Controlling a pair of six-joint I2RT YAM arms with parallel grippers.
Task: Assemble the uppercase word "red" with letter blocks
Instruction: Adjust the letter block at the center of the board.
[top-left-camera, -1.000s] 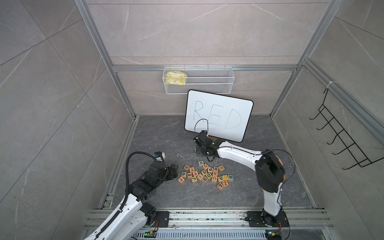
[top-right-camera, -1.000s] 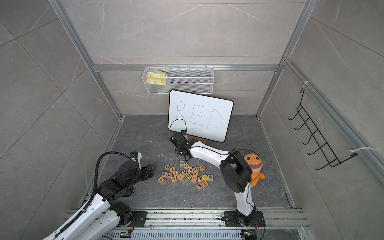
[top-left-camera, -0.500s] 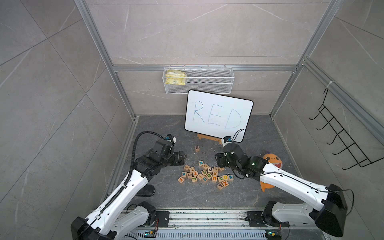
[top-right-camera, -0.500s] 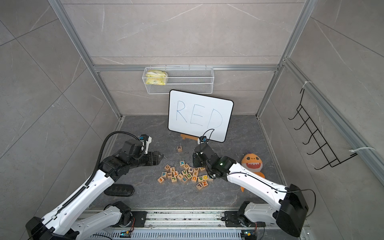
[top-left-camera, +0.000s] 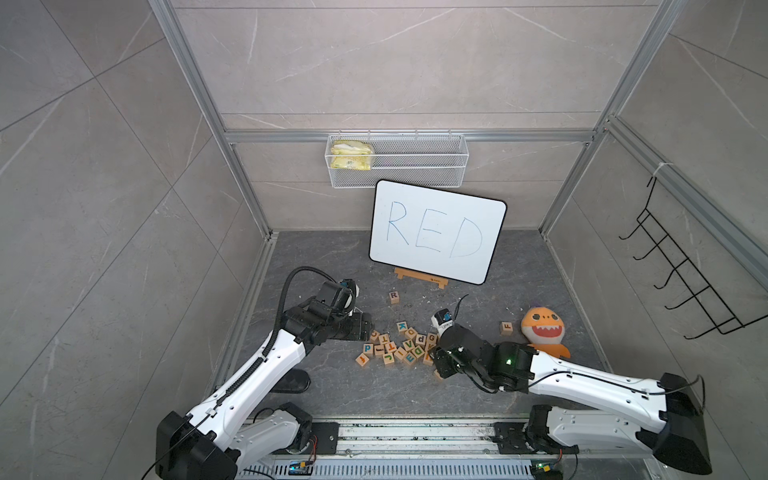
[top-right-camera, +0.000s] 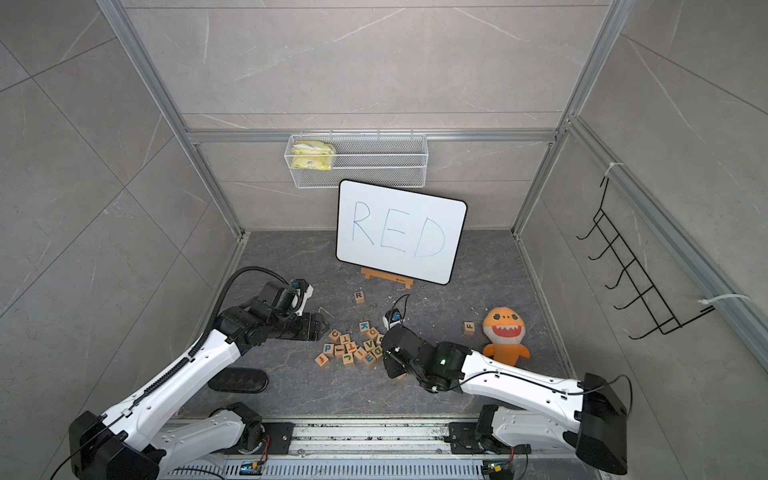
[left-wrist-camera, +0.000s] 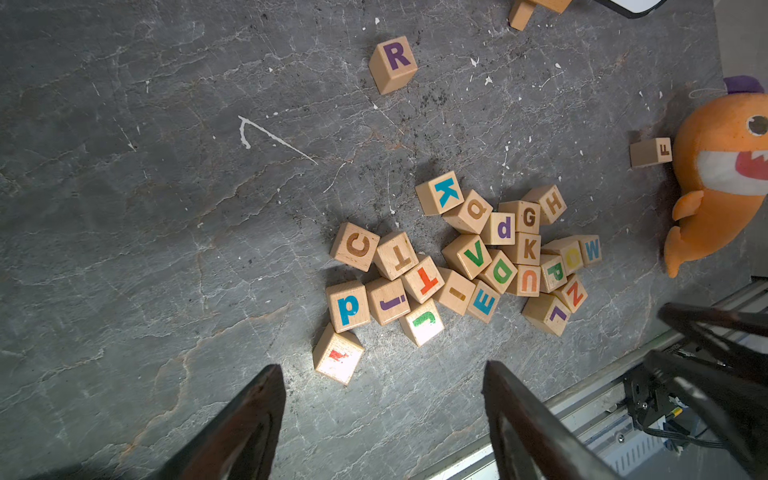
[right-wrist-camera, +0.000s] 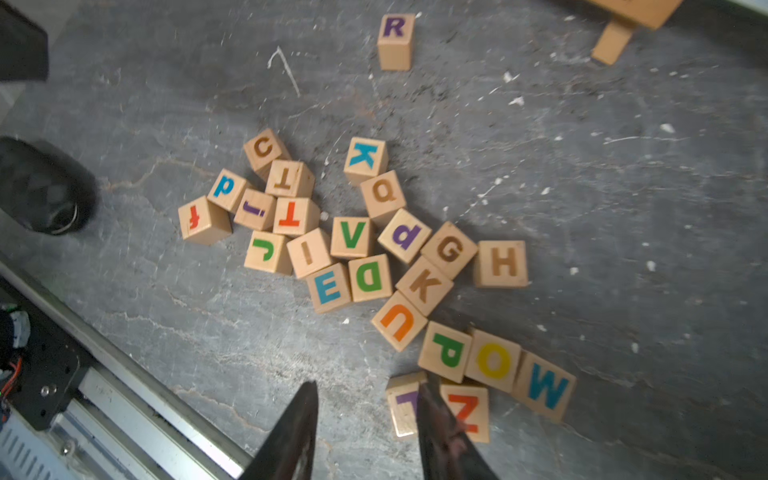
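The letter blocks lie in a loose heap (top-left-camera: 399, 347) on the dark floor. The purple R block (top-left-camera: 394, 296) (right-wrist-camera: 395, 41) stands alone near the board's stand. The teal E block (right-wrist-camera: 329, 287) and the green D block (right-wrist-camera: 370, 277) touch side by side in the heap, also seen as E (left-wrist-camera: 484, 300) and D (left-wrist-camera: 500, 272). My left gripper (left-wrist-camera: 384, 374) hovers open at the heap's left edge (top-left-camera: 365, 326), holding nothing. My right gripper (right-wrist-camera: 366, 386) is partly open over the heap's near right corner, one finger overlapping the purple L block (right-wrist-camera: 403, 409).
A whiteboard (top-left-camera: 436, 232) handwritten RED leans on a wooden stand (top-left-camera: 420, 278) at the back. An orange plush shark (top-left-camera: 542, 330) and a lone F block (top-left-camera: 506, 327) lie to the right. A black oval object (top-left-camera: 291, 380) lies front left, near the metal rail (top-left-camera: 415, 432).
My right arm drew back from near the board, leaving the R block there, and now hangs over the heap's near right corner. My left arm stayed at the heap's left edge.
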